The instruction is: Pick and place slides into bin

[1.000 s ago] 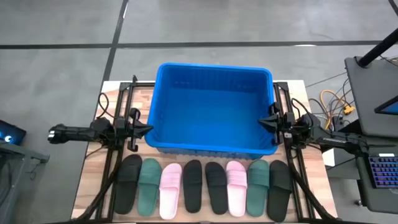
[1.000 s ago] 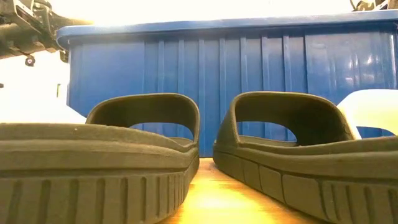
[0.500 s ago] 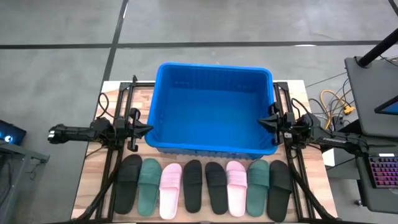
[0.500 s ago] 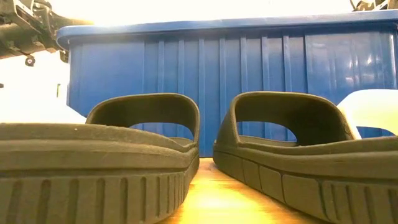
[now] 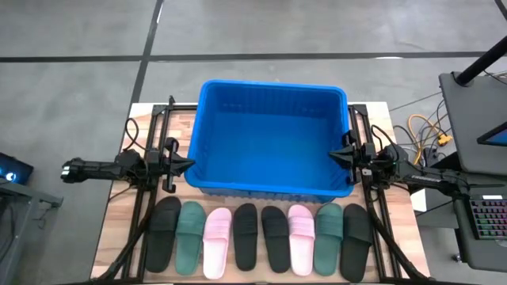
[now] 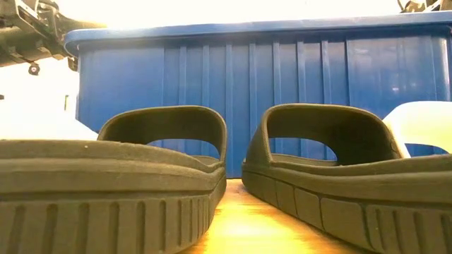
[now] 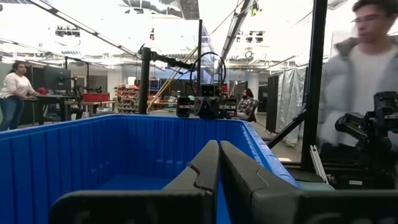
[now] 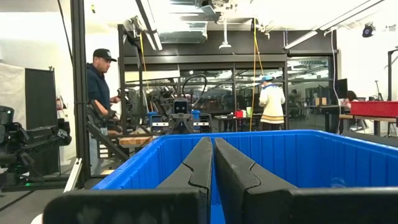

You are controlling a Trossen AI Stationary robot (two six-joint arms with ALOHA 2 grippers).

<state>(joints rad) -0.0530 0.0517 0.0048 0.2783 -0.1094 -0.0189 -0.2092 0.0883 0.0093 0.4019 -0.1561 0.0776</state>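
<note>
The bright blue bin (image 5: 269, 138) stands at the table's middle, toward the far edge. Several slides lie side by side in a row along the near edge, soles down: black (image 5: 164, 233), dark green (image 5: 190, 236), pink (image 5: 217, 241), two black (image 5: 261, 236), pink (image 5: 300, 237), dark green (image 5: 328, 237), black (image 5: 356, 240). My left gripper (image 5: 190, 164) is shut and empty beside the bin's left wall. My right gripper (image 5: 334, 153) is shut and empty at the bin's right rim. The low view shows two black slides (image 6: 169, 155) close up before the bin (image 6: 261, 85).
Dark frame rails (image 5: 150, 127) run along both table sides. A desk with a keyboard (image 5: 487, 218) and cables (image 5: 424, 131) stands right of the table. People stand in the room beyond the table, seen in both wrist views.
</note>
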